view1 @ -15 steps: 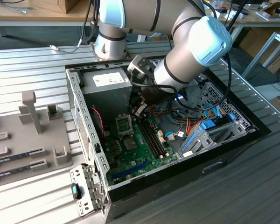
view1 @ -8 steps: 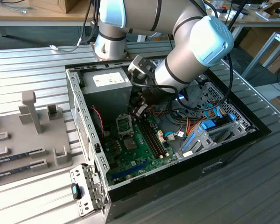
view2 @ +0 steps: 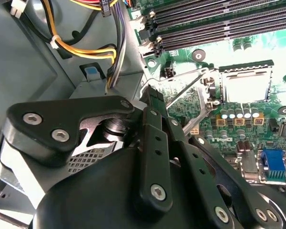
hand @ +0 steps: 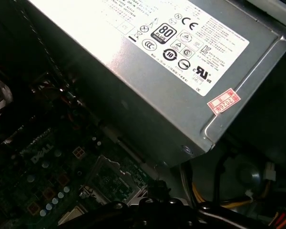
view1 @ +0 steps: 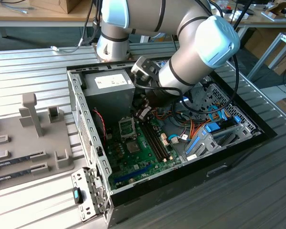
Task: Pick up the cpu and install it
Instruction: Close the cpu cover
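Black gripper (view2: 142,102): closed; nothing seen held. Ahead of it, apart, a raised lever (view2: 183,82), then the open socket (view2: 213,90). Pale square inside is probably the cpu (view2: 243,84). Seating wants flat, square placement, no side load on pins.

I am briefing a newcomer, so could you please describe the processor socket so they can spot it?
Inside the open computer case, find the green motherboard on its floor. The socket sits near the grey power supply, beside the long black memory slots. It alone is a square, metal-framed opening, while the slots are narrow strips.
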`<state>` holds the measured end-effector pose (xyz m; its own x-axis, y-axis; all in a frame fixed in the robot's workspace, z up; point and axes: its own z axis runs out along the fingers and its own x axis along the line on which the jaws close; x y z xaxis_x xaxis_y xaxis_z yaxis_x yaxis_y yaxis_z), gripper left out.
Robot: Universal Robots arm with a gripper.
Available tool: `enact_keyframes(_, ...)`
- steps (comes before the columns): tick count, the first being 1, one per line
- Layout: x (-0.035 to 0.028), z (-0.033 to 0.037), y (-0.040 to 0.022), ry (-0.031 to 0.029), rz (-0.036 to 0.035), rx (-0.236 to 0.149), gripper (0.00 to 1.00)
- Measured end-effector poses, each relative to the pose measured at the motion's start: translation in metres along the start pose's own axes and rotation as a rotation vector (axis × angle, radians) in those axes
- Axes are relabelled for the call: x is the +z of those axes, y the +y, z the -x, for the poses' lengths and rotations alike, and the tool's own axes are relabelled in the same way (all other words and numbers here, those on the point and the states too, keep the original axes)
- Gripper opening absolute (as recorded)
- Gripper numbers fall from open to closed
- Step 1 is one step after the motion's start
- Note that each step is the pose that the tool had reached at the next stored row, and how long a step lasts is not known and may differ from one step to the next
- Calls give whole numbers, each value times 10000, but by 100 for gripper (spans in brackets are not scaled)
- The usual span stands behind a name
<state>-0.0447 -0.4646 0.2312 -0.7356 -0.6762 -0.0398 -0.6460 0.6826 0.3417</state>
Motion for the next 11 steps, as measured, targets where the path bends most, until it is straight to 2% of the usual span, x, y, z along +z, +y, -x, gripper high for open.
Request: enact_keyframes(11, -54, -28, -14, 13, 4, -42, 11)
